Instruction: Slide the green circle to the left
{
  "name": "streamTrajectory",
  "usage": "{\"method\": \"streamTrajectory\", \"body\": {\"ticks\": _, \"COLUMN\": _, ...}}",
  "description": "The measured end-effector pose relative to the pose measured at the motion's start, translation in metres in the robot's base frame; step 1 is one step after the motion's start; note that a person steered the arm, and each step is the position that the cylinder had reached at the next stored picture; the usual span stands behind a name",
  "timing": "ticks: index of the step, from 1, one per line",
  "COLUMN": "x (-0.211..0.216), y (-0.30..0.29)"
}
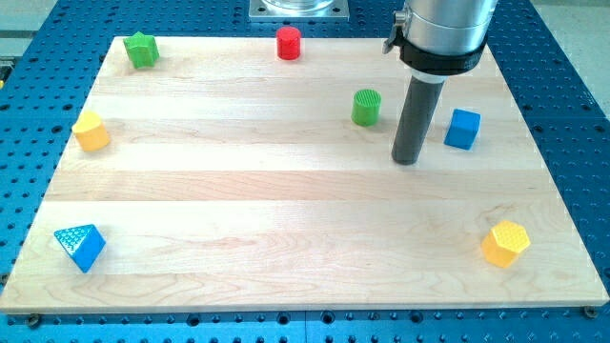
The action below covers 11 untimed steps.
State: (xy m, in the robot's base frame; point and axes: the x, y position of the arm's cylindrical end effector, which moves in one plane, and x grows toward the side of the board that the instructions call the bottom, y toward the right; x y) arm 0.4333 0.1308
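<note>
On the wooden table [286, 200], my tip [407, 160] stands between the green circle block [366, 107], up to the view's left, and the blue cube block [462, 129] to the right. The red cylinder block [289, 43] lies near the view's top edge, the green star block [141, 50] at top left, the yellow block [91, 131] at the left edge, the blue triangular block [80, 246] at bottom left, and the yellow hexagonal block [505, 243] at bottom right.

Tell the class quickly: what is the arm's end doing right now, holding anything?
My tip: a bare rod with no jaws, holding nothing; it sits to the view's right of the green circle, apart from it, with the blue cube on its other side.
</note>
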Motion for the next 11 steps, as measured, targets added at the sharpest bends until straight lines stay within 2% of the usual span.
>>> {"method": "streamTrajectory", "body": {"ticks": 1, "x": -0.031, "y": 0.0}}
{"method": "streamTrajectory", "body": {"ticks": 3, "x": -0.044, "y": 0.001}}
{"method": "streamTrajectory", "body": {"ticks": 5, "x": -0.065, "y": -0.055}}
{"method": "streamTrajectory", "body": {"ticks": 6, "x": -0.069, "y": -0.061}}
{"method": "streamTrajectory", "body": {"ticks": 8, "x": -0.117, "y": -0.036}}
{"method": "streamTrajectory", "body": {"ticks": 9, "x": -0.098, "y": -0.093}}
{"method": "streamTrajectory", "body": {"ticks": 10, "x": -0.062, "y": -0.111}}
{"method": "streamTrajectory", "body": {"ticks": 11, "x": 0.007, "y": -0.057}}
